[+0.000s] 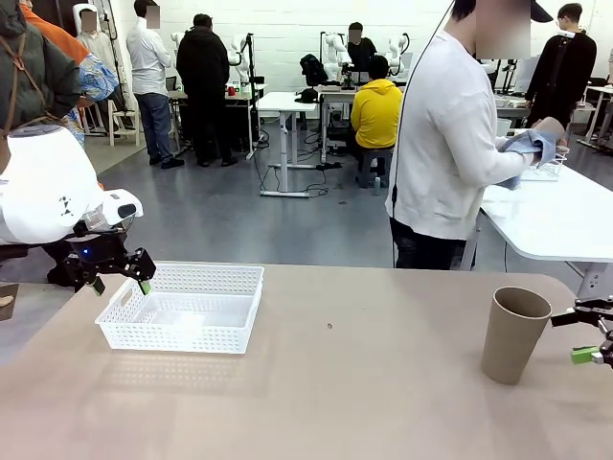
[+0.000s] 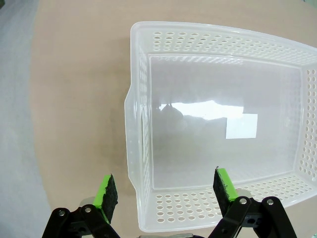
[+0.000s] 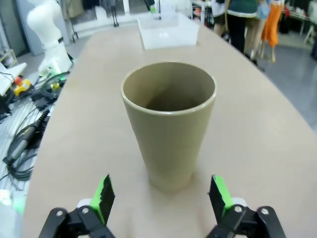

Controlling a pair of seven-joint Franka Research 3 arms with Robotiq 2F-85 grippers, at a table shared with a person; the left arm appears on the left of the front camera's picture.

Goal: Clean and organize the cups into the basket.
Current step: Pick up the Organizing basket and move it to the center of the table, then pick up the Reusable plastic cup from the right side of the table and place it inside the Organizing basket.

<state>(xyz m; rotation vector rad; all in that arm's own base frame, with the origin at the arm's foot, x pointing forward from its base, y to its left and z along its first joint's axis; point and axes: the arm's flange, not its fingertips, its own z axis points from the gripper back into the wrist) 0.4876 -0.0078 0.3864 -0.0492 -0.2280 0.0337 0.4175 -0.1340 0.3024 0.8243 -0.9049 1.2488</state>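
Observation:
A brown paper cup (image 1: 513, 333) stands upright on the table at the right; the right wrist view shows the cup (image 3: 169, 124) just ahead of my open right gripper (image 3: 161, 196), apart from its green pads. At the picture's right edge, my right gripper (image 1: 592, 333) sits beside the cup. The white perforated basket (image 1: 124, 331) lies at the left with nothing in it. My left gripper (image 1: 120, 285) hovers open over the basket's left end; in the left wrist view the basket (image 2: 143, 124) is below my left gripper (image 2: 166, 191).
A person in a white top stands beyond the table's far edge, wiping something with a blue cloth at a neighbouring white table (image 1: 556, 225). Bare tan tabletop (image 1: 364, 383) lies between basket and cup. Cables lie on the floor (image 3: 25, 134) off the table's side.

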